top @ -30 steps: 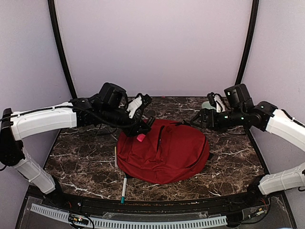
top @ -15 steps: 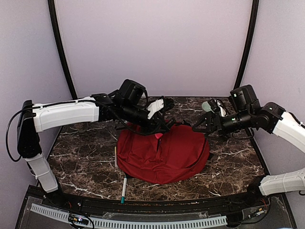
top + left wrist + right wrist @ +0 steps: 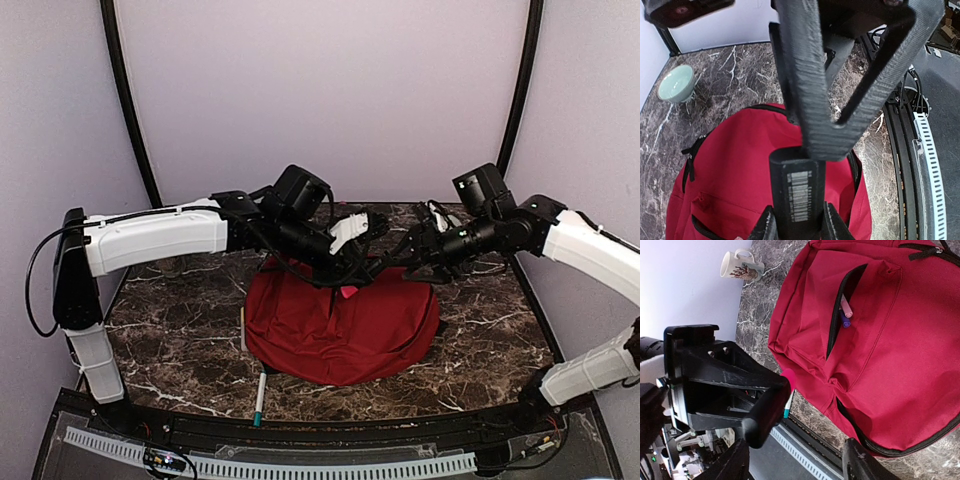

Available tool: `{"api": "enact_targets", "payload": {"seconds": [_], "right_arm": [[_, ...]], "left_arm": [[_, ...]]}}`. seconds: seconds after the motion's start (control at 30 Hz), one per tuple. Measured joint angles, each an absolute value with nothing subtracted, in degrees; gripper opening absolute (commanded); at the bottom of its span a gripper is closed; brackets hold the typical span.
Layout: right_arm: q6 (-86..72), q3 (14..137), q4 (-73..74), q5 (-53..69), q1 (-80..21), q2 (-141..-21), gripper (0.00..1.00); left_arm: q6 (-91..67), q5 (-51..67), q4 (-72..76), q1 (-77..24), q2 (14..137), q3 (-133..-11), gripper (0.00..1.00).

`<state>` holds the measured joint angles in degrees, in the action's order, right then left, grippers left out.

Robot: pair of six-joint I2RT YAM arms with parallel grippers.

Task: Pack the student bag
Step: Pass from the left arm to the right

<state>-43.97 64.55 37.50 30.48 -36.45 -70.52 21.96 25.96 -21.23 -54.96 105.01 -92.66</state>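
**Two claws meeting over the student bag**

The left claw is clenched on a black bar that carries a white barcode label; the bar stands out past the fingertips, and one end of it is pink. The right claw faces the left claw at close range with its jaws apart, the worktop edge showing in the gap between them. The free end of the bar lies just ahead of that gap, and contact between the right claw and the bar cannot be told.

The student bag, red with black zippers, lies flat on the dark marbled worktop, directly below both claws. Its front pocket gapes open beneath the left claw, with a pink pen and a purple pen lodged in the slit.

A pale green bowl sits on the worktop beyond the left claw, well apart from it and clear of the bag. A printed white mug stands on the worktop well apart from the right claw, past the bag's edge. A teal-tipped pen lies on the worktop near the bag, on the side toward the arm bases and well below the left claw
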Motion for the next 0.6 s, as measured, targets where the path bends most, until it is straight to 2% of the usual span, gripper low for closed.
{"api": "enact_targets", "payload": {"seconds": [0.17, 0.5, 0.6], "right_arm": [[-43.9, 67.0, 36.7, 31.7, -36.5, -73.5, 0.57], [-43.9, 67.6, 36.1, 33.6, -36.7, -76.0, 0.34], [-43.7, 67.6, 35.9, 34.2, -36.7, -76.7, 0.22]], "left_arm": [[21.6, 24.6, -22.8, -55.4, 107.4, -94.9, 0.00], [20.8, 23.5, -23.5, -56.6, 108.1, -96.7, 0.00], [20.5, 23.3, -23.7, -56.8, 108.3, -97.5, 0.00]]}}
